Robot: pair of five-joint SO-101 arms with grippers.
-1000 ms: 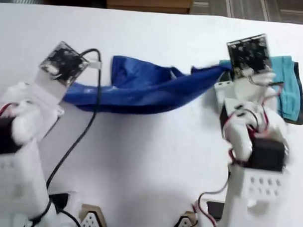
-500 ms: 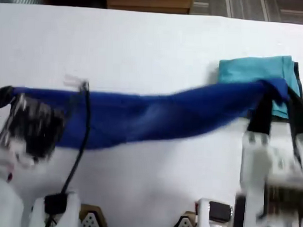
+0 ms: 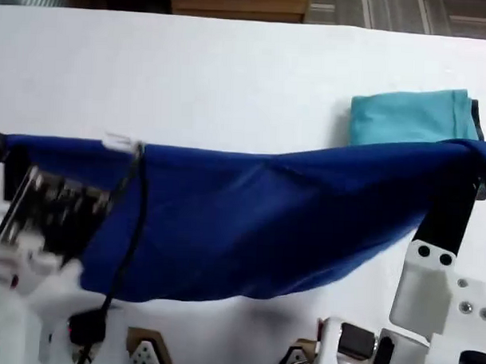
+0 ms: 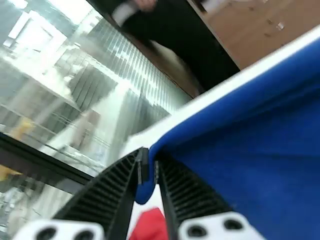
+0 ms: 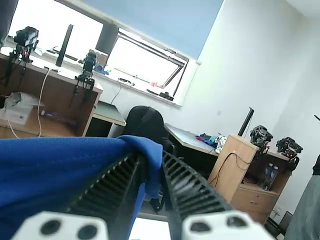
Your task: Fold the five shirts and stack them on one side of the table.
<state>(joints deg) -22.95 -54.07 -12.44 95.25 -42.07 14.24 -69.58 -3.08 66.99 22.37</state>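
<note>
Both grippers are clamped shut on the blue shirt (image 3: 265, 223): left gripper (image 4: 147, 172) has only a thin corner of the hem between its jaws, right gripper (image 5: 152, 175) has a thicker bunched edge. The shirt is off the table (image 3: 231, 78), stretched between my two arms over the near half from the left edge to the right edge, with its lower edge sagging toward the near edge. The folded teal shirt (image 3: 409, 116) sits by the right edge toward the far side, just behind my right-hand end of the cloth, with a dark edge showing at its side, possibly another garment; can't tell. Risks as I see them: 1) the left pinch is shallow, so more tension or a jerk could pull that corner out and drop half the shirt in a heap. 2) The black cable (image 3: 134, 218) on my left arm lies across the front of the cloth; it could snag or drag a crease in when I lay the shirt down. 3) If the arms come down unevenly the shirt lands skewed and the fold goes off-square. 4) The right end hangs near the teal shirt; swinging far-side could sweep the folded one out of place. 5) The hanging cloth hides the near table from overhead, so landing is partly blind.
</note>
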